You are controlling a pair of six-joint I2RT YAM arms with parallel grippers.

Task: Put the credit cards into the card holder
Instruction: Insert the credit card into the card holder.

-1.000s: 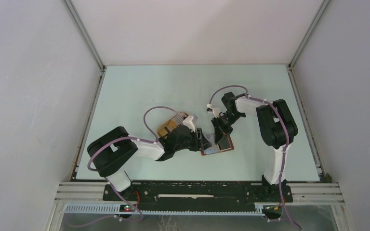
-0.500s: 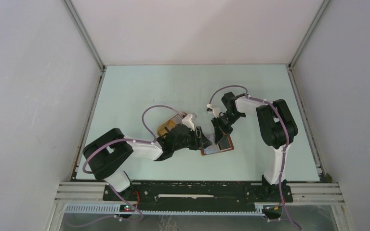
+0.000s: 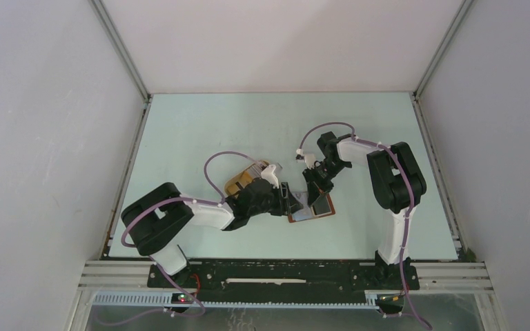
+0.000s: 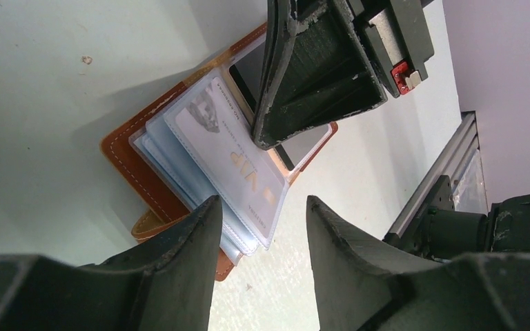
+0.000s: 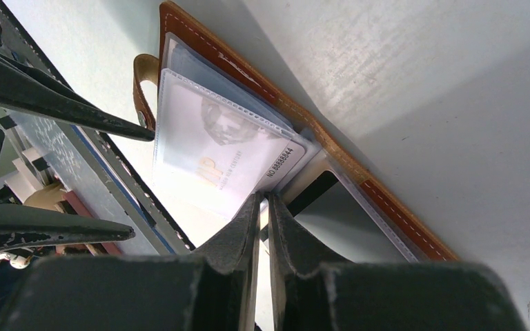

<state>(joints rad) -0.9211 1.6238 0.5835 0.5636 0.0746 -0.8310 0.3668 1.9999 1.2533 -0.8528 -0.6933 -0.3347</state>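
The reddish-brown card holder (image 3: 312,211) lies open on the table, its leather edge (image 4: 132,165) and strap tab showing. A white credit card (image 5: 214,158) sits in the top clear pocket, and the same card (image 4: 241,165) shows in the left wrist view. My right gripper (image 5: 263,198) is shut to a thin slit, pinching that card's edge by the spine. A dark card (image 5: 331,207) lies in the other half. My left gripper (image 4: 259,210) is open beside the holder's strap corner, with nothing between its fingers.
A tan oval tray (image 3: 243,181) stands just behind my left gripper (image 3: 292,200), partly hidden by that arm. My right gripper (image 3: 315,191) hangs very close to the left one over the holder. The aluminium frame rail (image 4: 448,179) runs along the near table edge.
The left arm's rear links shifted a little. Both grippers, the holder and the white card stay where they were.
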